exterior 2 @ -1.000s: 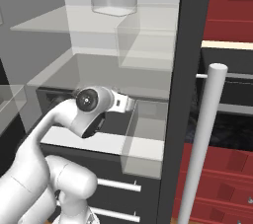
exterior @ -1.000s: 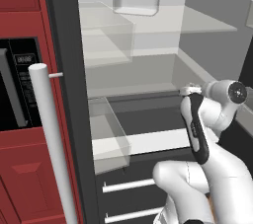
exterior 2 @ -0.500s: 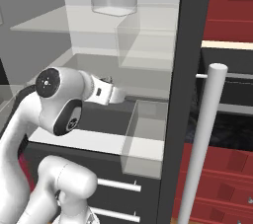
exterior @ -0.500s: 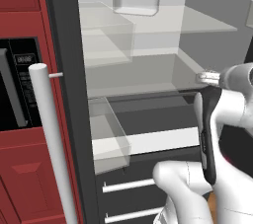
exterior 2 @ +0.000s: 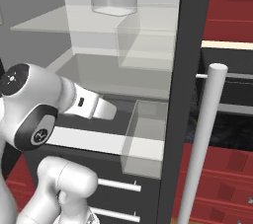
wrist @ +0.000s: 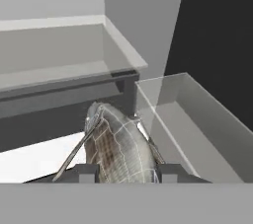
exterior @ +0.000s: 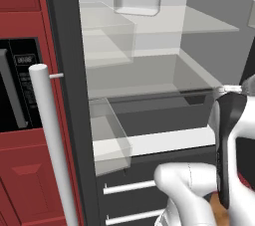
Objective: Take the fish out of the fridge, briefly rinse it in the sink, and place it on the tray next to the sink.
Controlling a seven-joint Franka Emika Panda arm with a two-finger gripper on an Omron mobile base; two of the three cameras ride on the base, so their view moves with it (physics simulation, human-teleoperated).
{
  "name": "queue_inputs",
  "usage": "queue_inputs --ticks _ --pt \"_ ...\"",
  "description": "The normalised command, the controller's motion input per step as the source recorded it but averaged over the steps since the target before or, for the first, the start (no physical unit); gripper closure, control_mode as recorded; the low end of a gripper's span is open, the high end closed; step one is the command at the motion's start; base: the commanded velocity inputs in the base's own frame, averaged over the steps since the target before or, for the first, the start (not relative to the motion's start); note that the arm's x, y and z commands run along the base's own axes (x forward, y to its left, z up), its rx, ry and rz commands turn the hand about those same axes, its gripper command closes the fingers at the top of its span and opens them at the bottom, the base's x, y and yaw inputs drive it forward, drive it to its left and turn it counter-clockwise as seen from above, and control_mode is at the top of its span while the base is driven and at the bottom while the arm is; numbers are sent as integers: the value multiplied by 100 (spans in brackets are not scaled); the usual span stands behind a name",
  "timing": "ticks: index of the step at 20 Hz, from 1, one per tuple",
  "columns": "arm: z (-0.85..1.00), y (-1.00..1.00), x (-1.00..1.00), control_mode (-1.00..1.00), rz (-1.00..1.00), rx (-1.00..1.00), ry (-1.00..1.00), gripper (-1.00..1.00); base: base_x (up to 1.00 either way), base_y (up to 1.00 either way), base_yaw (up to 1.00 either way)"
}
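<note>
One fish [wrist: 121,151], clamped betw. the two fingertips [wrist: 86,172] of the gripper [wrist: 126,172], body sticking out fwd. One fridge [exterior: 149,95], door open; one clear bin [wrist: 197,124] just right of fish.

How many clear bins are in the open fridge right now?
At least 3: a shallow clear bin on the top glass shelf, a tall clear bin higher up and a deeper clear bin low at the fridge's handle side. Others may be hidden.
</note>
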Motion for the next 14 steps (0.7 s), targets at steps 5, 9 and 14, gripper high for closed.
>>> queue_inputs --ticks 5,9,14 --pt "3 7 -24 -100 13 0 30 100 0 0 0" --pt "5 20 -6 -100 3 0 10 100 0 0 0" --pt "11 45 -35 -100 1 9 -27 100 0 0 0"
